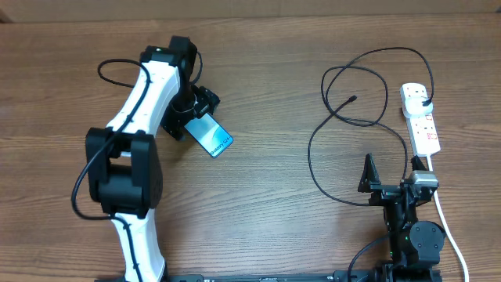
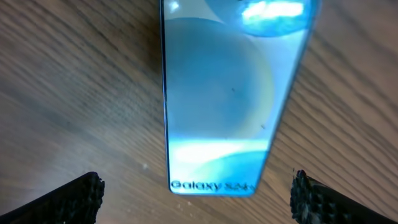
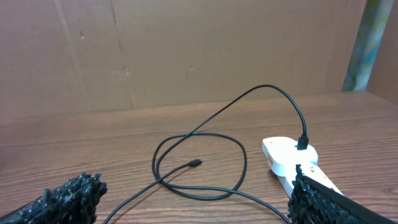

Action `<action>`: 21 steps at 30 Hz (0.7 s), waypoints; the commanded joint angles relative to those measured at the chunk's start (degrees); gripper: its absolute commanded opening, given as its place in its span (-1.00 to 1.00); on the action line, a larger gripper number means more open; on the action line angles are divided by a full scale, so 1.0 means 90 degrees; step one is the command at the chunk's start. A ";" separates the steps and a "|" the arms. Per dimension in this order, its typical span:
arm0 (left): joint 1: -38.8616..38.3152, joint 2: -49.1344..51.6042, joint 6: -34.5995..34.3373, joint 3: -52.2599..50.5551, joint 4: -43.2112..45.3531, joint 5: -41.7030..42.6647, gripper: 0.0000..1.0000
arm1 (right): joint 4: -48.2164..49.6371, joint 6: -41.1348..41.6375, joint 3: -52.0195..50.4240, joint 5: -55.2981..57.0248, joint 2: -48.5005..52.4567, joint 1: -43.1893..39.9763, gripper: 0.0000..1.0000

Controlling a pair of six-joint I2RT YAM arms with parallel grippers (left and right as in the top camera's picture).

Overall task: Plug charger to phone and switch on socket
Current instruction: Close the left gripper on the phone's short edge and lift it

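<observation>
The phone (image 1: 213, 138) lies flat and diagonal on the wooden table, with its blue-teal screen up. In the left wrist view it fills the middle (image 2: 224, 93), with the "Galaxy S24+" text at its near end. My left gripper (image 1: 201, 110) is open above it, one finger on either side of that end (image 2: 198, 190), holding nothing. The black charger cable (image 1: 310, 157) loops on the right, its connector tip (image 1: 354, 99) (image 3: 194, 163) lying free. Its plug (image 1: 423, 95) (image 3: 303, 143) sits in the white socket strip (image 1: 420, 117) (image 3: 283, 155). My right gripper (image 1: 391, 169) (image 3: 196, 190) is open and empty near the loops.
The strip's white lead (image 1: 443, 215) runs toward the front edge past my right arm. A brown cardboard wall (image 3: 186, 50) stands behind the table. The switch positions on the strip are too small to tell.
</observation>
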 commanded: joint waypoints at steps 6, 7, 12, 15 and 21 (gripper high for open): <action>-0.0163 0.0488 0.0257 0.0170 0.0423 0.0027 1.00 | 0.0036 -0.0029 -0.0068 -0.0034 -0.0063 -0.0022 1.00; -0.0180 0.0491 0.0321 0.0170 0.0483 0.0024 1.00 | 0.0036 -0.0029 -0.0068 -0.0034 -0.0063 -0.0022 1.00; -0.0226 0.0529 0.0333 0.0170 0.0685 -0.0027 1.00 | 0.0036 -0.0029 -0.0068 -0.0034 -0.0063 -0.0022 1.00; -0.0228 0.0656 0.0335 0.0170 0.0680 -0.0027 1.00 | 0.0036 -0.0029 -0.0068 -0.0034 -0.0063 -0.0022 0.99; -0.0228 0.0916 0.0340 0.0170 0.0636 -0.0100 1.00 | 0.0036 -0.0029 -0.0068 -0.0034 -0.0063 -0.0022 1.00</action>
